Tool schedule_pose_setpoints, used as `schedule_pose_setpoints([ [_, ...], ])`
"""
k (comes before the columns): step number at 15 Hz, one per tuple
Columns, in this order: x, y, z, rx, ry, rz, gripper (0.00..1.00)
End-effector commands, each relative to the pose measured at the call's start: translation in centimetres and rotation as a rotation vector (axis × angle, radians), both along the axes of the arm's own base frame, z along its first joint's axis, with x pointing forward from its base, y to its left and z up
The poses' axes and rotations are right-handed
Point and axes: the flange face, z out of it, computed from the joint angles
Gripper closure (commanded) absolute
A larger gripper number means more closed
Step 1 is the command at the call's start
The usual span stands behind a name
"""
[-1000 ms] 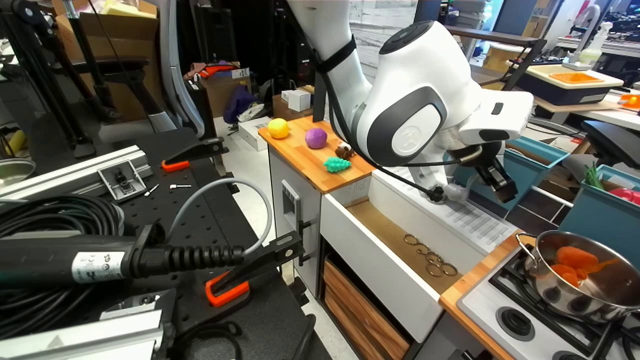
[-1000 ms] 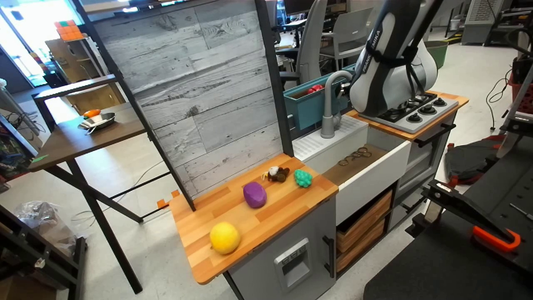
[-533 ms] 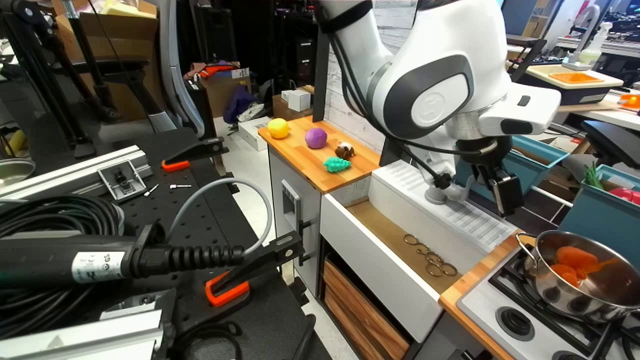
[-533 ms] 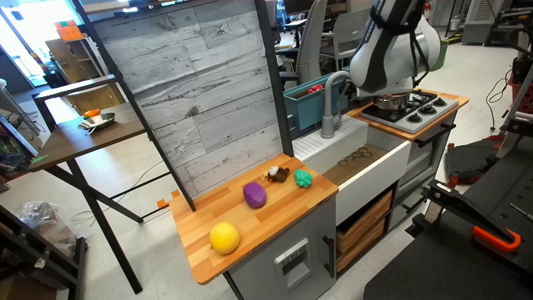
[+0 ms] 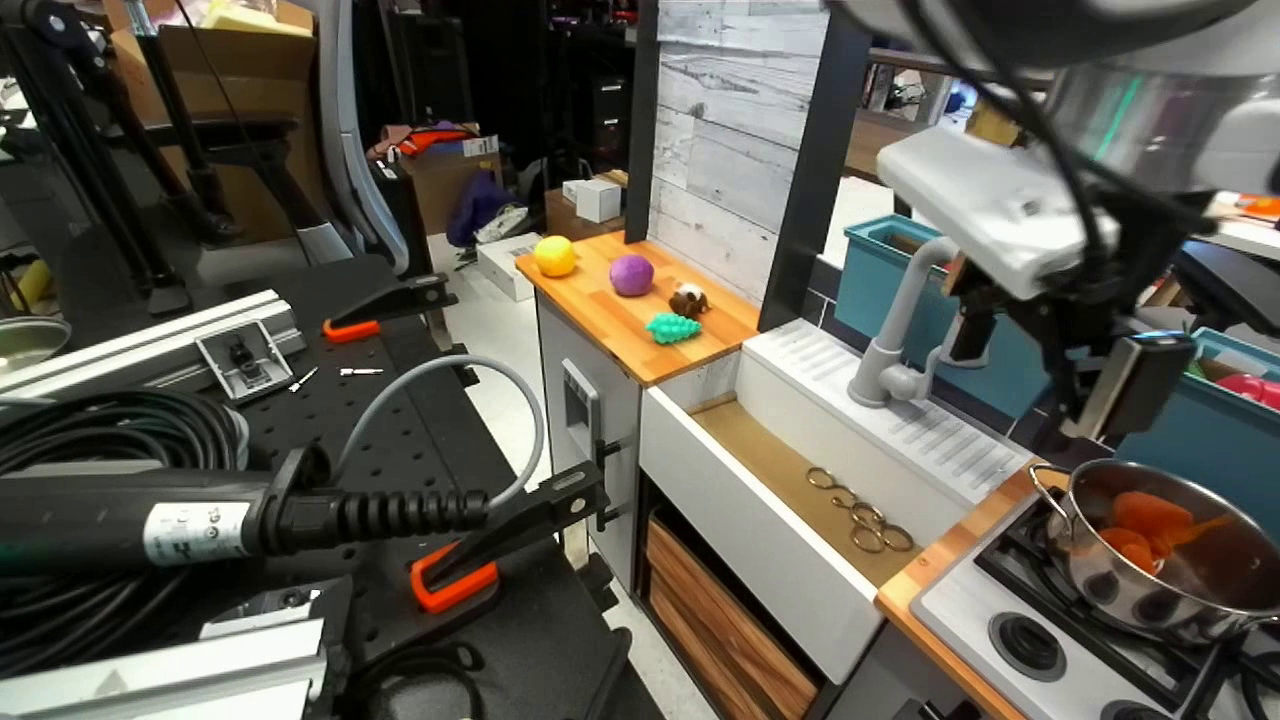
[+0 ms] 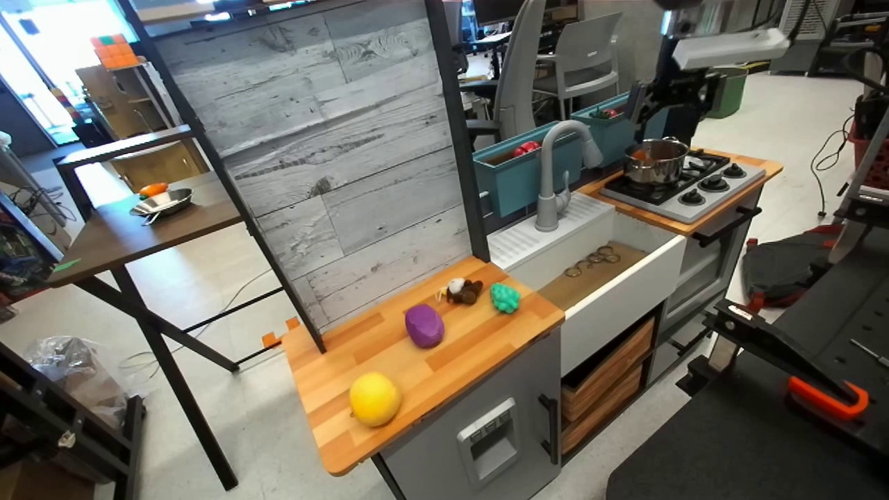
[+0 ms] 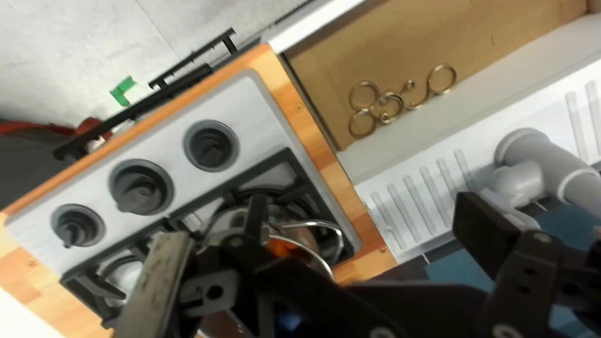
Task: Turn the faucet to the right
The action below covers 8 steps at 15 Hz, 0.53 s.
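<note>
While your black two-fingered gripper hangs with its fingers spread well apart, the pale grey, plastic-looking faucet stands at about two o'clock from it in the wrist view, on a white, ribbed ledge. In an exterior view, you see the faucet's downturned spout reach toward three o'clock from its upright post, and you have the gripper at about twelve o'clock from the round, shiny metal pot, with a gap showing between gripper and spout.
</note>
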Motion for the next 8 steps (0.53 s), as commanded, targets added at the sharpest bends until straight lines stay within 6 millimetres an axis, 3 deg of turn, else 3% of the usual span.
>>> schedule_pose_setpoints([
  [1, -5.3, -4.4, 6.1, 0.101, 0.154, 0.081, 0.0],
  [5, -12.5, -9.4, 11.8, 0.22, 0.365, 0.096, 0.0],
  [6, -9.2, -8.8, 9.5, 0.182, 0.299, 0.069, 0.0],
  [8, -11.7, -10.3, 11.7, 0.22, 0.338, 0.062, 0.0],
])
